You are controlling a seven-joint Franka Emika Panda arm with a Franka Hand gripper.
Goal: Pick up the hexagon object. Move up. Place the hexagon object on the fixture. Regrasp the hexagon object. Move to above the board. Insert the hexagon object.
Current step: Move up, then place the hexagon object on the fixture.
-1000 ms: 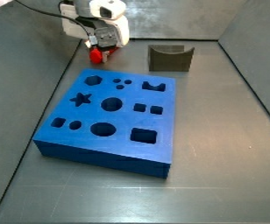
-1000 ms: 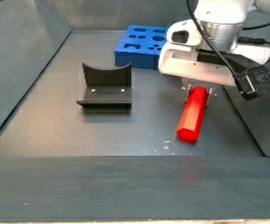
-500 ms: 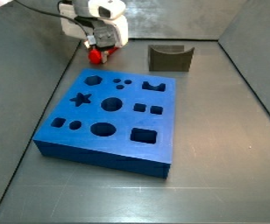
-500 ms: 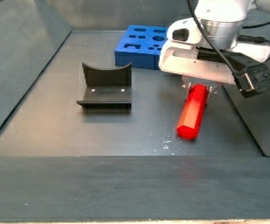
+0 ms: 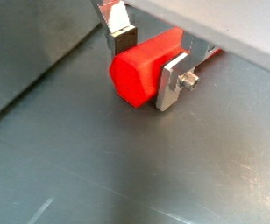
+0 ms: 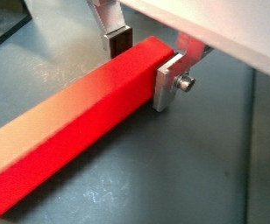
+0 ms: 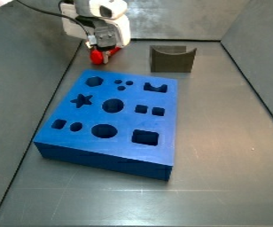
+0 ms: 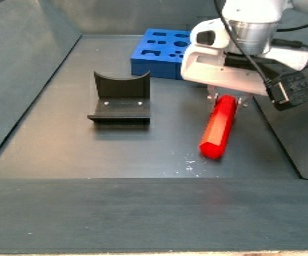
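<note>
**Gripper clamped on the hexagon object by the wall**

The gripper [image 6: 144,61] is closed on the hexagon object [image 8: 218,128], which lies on the floor near the side wall. The fixture [image 8: 119,98] sits at its 9 o'clock, open floor between. The board's [image 7: 109,111] holes are empty.

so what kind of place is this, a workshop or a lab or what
Most likely a robot test cell in a lab: a bare grey walled floor, a blue board of shaped holes, a notched fixture, and the pincer over one end of a red hexagon object.
</note>
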